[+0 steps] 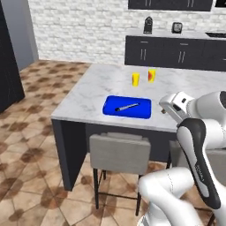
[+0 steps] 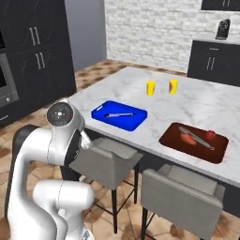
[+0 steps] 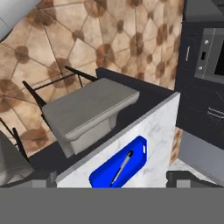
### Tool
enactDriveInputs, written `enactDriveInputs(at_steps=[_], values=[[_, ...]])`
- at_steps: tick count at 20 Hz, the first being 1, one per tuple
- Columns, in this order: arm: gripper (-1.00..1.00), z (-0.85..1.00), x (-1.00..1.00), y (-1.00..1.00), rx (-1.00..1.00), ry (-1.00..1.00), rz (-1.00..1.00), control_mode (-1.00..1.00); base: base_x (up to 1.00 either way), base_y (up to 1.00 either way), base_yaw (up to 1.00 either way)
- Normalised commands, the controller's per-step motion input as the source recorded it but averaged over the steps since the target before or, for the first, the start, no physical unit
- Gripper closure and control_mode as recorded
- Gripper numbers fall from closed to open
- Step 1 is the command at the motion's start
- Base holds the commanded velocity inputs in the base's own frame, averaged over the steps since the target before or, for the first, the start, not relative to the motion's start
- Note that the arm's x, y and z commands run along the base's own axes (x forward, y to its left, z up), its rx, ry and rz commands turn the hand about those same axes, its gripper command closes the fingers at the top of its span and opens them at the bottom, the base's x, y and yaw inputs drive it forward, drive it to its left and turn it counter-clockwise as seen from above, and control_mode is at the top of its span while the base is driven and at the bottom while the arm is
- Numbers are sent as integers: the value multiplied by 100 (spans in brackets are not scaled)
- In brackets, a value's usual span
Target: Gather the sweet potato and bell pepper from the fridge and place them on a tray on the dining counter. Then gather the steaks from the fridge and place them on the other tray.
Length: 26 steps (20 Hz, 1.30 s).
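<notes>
While the jaws [image 3: 112, 177] stand wide apart and empty above the table [image 2: 140, 101], the bell pepper [image 2: 211, 135] lies on the dark red tray [image 2: 193, 141] beside an orange vegetable [image 2: 188, 138]; the blue tray [image 1: 127, 107] holds a utensil [image 1: 127, 106]

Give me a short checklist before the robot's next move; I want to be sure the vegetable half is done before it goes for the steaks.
1. End effector open and empty: ok, the tips stand wide apart with nothing between them.
2. Bell pepper on the dark red tray: ok.
3. Sweet potato on that same tray: ok, beside a slim utensil.
4. Blue tray free for steaks: ok, it carries just a utensil.
5. Where the steaks are: cannot tell.
6. Room to back away past the stool at the dining counter: cannot tell.
</notes>
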Motion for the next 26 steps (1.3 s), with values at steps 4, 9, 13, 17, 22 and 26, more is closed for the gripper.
enactDriveInputs(at_steps=[4,9,13,17,22,26], values=[[-100,0,0,0,0,0,0,100,-32,34,23],[-100,0,0,0,0,0,0,100,-8,24,23],[-100,0,0,0,0,0,0,100,0,24,21],[-100,0,0,0,0,0,0,100,5,34,19],[-100,0,0,0,0,0,0,100,12,50,17],[-100,0,0,0,0,0,0,100,5,61,16]])
